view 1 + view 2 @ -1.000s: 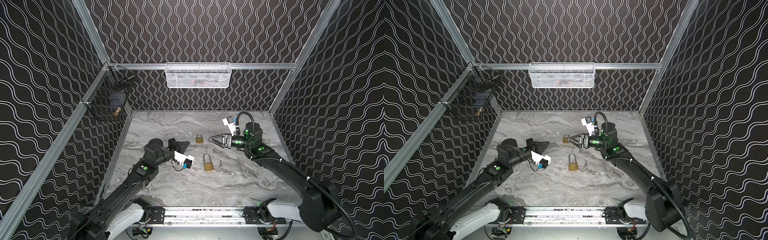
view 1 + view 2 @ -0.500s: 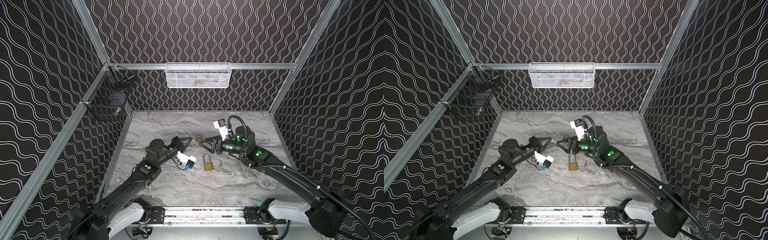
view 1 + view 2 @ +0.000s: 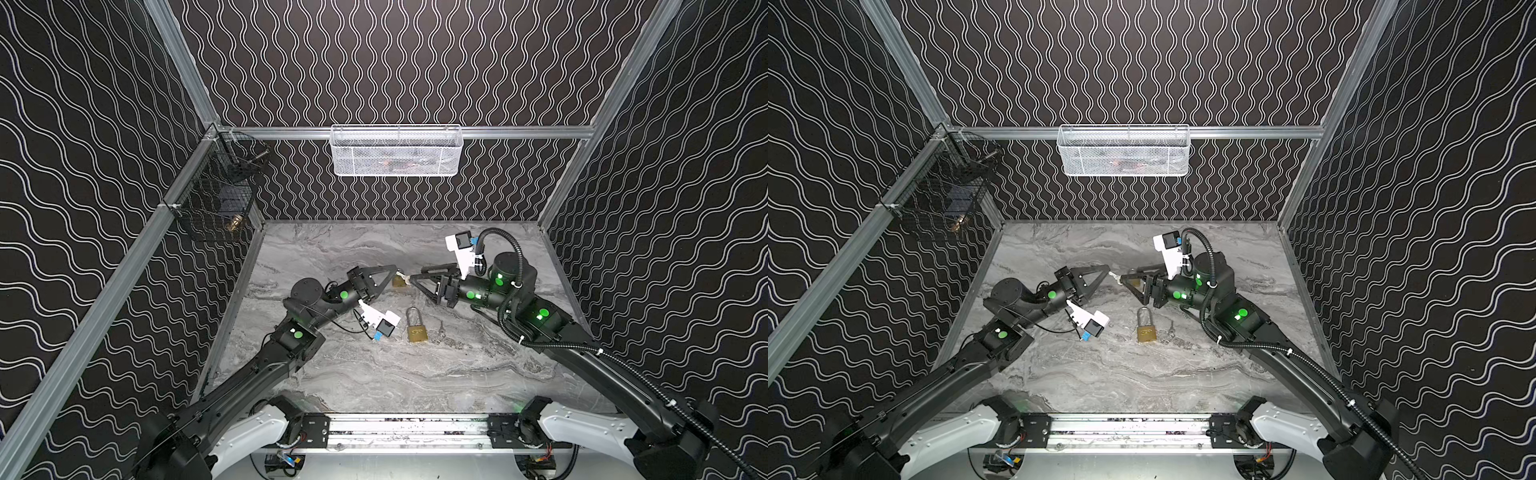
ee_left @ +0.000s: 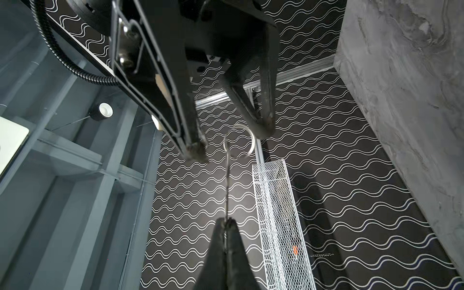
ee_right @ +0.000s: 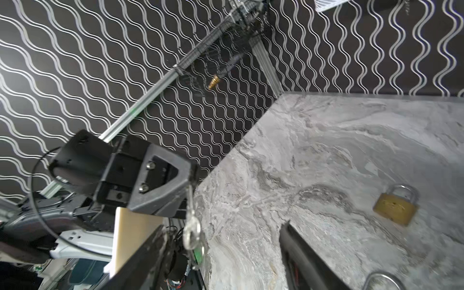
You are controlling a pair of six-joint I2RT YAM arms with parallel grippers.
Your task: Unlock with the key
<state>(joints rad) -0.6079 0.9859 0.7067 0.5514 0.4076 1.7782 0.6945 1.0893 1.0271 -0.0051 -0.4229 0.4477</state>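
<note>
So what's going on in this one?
The left gripper is shut on a small silver key, holding it out with its metal ring toward the right gripper. That gripper's fingers are open on either side of the ring, likely for a handover. A long-shackled brass padlock and a smaller brass padlock lie untouched on the grey marble table.

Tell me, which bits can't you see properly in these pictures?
- Small brass padlock: partly hidden behind the black jaws in both top views.
- Thin silver key in the left gripper: edge-on in the left wrist view, blurred in the right wrist view; teeth unseen.
- White mesh basket: mesh blurs what lies inside, both top views.
- Tiny silver thing beside the long-shackled brass padlock: too small to name in a top view.
</note>
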